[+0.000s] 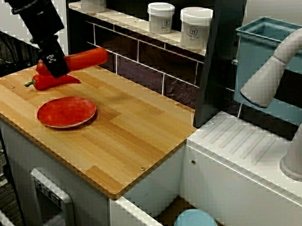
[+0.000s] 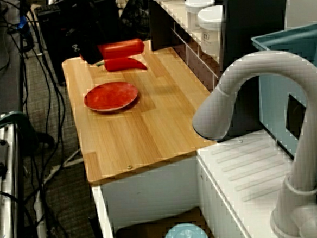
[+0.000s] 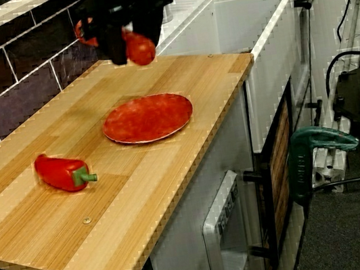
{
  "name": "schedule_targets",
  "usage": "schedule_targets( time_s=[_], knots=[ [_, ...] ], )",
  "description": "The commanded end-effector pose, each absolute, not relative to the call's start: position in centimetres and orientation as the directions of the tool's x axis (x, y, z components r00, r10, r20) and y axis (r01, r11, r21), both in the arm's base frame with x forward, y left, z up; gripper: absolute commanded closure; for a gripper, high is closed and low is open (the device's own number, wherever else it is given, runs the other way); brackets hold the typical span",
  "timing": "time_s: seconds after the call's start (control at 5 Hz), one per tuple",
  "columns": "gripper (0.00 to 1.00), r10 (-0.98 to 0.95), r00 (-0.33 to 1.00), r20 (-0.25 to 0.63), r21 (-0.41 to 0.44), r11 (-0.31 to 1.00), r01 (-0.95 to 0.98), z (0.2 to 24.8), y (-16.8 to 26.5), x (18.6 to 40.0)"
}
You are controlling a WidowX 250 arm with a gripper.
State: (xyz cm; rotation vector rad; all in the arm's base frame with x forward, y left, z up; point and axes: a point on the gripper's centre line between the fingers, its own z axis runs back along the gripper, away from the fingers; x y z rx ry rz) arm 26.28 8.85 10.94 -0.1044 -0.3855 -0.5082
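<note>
a: where's the long smooth red-orange cylinder (image 1: 88, 58)?
b: clamped near one end in the black gripper (image 1: 55, 66), above the red pepper (image 1: 52, 81). likely light, stiff, slick; a mid-length grip seems steadier.

Brightness: even, moderate indoor light in all three views; the left edge of the view over the faucet is dim.
Shadows: soft and faint, close under the plate (image 1: 66, 112) and on the wooden counter (image 1: 137, 138).
Glare: a mild sheen on the long red vegetable (image 1: 88, 58).
Focus: the white faucet (image 2: 264, 79) is blurred and pale.
Dark areas: the gripper (image 1: 56, 66) is near black, with detail lost.
Artefacts: jagged, stair-stepped edges.
</note>
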Motion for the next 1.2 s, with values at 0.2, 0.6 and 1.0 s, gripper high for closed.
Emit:
schedule_targets(
  time_s=[0.2, 0.6, 1.0],
  knots=[
    [1.0, -0.487, 0.799, 0.351, 0.12, 0.87, 0.478, 6.5, 10.7, 24.8],
    [0.0, -0.484, 0.812, 0.326, 0.123, 0.873, 0.471, 5.4, 10.6, 25.0],
    [0.0, -0.473, 0.819, 0.326, 0.11, 0.879, 0.464, 5.7, 11.0, 25.3]
  ],
)
